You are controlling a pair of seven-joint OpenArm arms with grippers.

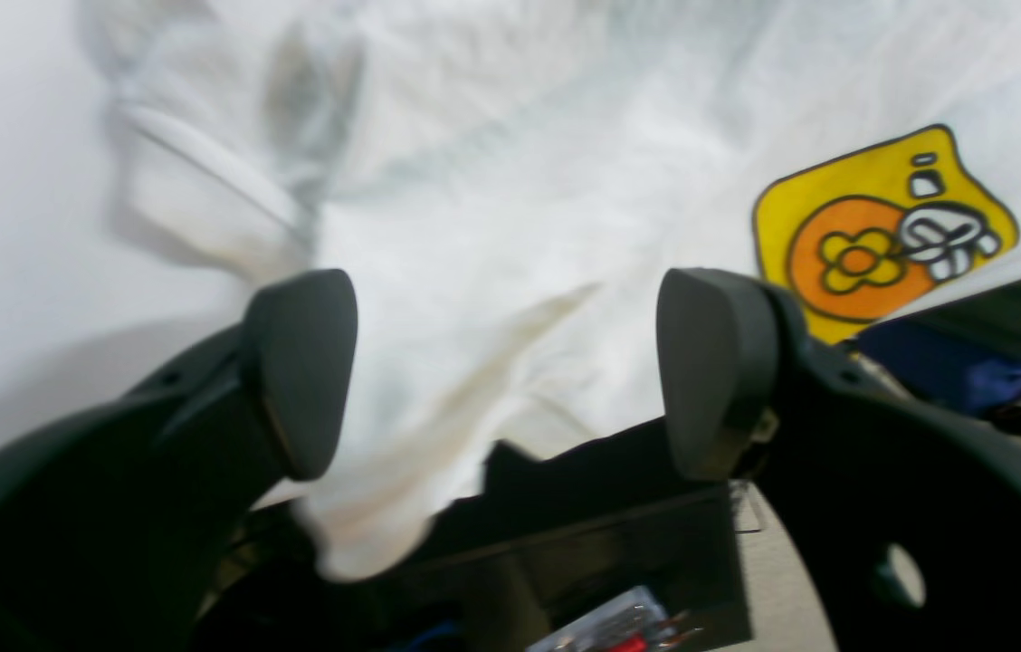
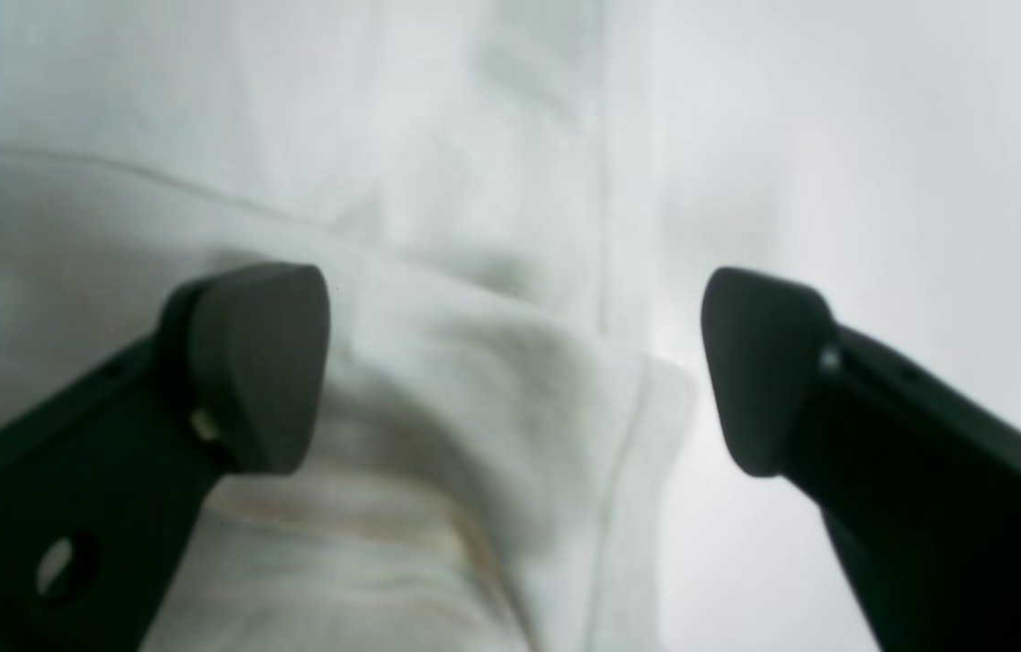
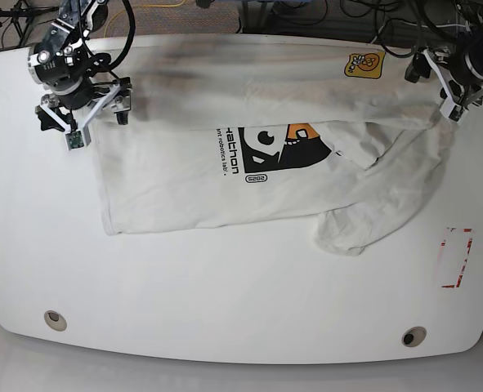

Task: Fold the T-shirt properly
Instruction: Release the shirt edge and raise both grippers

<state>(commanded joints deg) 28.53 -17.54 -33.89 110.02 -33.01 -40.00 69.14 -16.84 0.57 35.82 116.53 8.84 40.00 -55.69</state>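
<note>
T-shirt flat between 2 spread end effectors

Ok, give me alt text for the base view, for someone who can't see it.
A cream T-shirt lies partly folded on a white table, its black-and-orange print facing up. The open left gripper and open right gripper hover at its far corners, near a yellow logo patch.

Both arms are black with white brackets, each gripper bearing rounded dark-grey pads.
</note>
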